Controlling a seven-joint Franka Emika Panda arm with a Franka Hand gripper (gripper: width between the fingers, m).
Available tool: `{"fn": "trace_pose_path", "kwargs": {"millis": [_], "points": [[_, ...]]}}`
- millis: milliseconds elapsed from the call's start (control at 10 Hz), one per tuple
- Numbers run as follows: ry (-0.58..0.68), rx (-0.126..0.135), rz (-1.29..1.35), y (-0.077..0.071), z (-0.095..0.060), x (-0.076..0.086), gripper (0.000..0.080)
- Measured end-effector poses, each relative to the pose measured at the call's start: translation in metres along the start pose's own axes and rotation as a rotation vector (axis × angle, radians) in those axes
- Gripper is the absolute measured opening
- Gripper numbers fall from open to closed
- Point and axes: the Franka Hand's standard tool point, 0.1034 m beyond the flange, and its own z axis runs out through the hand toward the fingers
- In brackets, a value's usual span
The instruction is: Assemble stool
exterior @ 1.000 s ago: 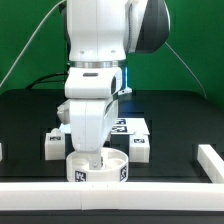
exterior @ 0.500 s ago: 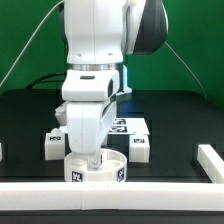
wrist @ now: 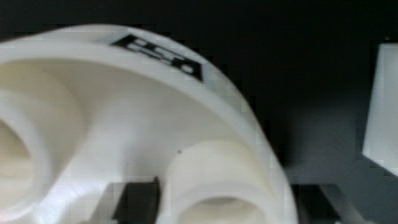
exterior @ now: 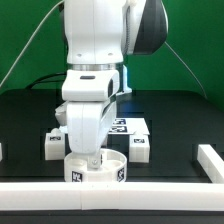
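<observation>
The round white stool seat (exterior: 97,168) lies at the front of the black table, against the long white wall strip (exterior: 150,190), with tags on its rim. My gripper (exterior: 95,157) reaches straight down into it. In the wrist view the seat (wrist: 125,110) fills the left and middle of the picture, with a tag on its rim. My gripper (wrist: 222,202) has its dark fingers (wrist: 137,200) on either side of a rounded part of the seat, which fills the gap between them. Two blocky white legs stand behind the seat, one on the exterior view's left (exterior: 55,144) and one on its right (exterior: 139,148).
The marker board (exterior: 127,126) lies behind the seat, partly hidden by the arm. A short white wall piece (exterior: 209,160) stands on the exterior view's right. A white edge (wrist: 384,110) shows at the side of the wrist view.
The arm has shifted very slightly between the earliest frame and now. The seat has moved slightly to the exterior view's left; the legs have not visibly moved.
</observation>
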Motion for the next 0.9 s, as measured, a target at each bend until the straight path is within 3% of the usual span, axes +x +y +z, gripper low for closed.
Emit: {"fn": "trace_pose_path", "kwargs": {"millis": [300,600,900], "points": [[0.008,-0.007,-0.047,0.016,-0.006,0.036,0.0322],[0.007,0.037,-0.028,0.012,0.001,0.082,0.0324],[0.010,0.038,-0.001,0.008,0.004,0.113,0.0324]]}}
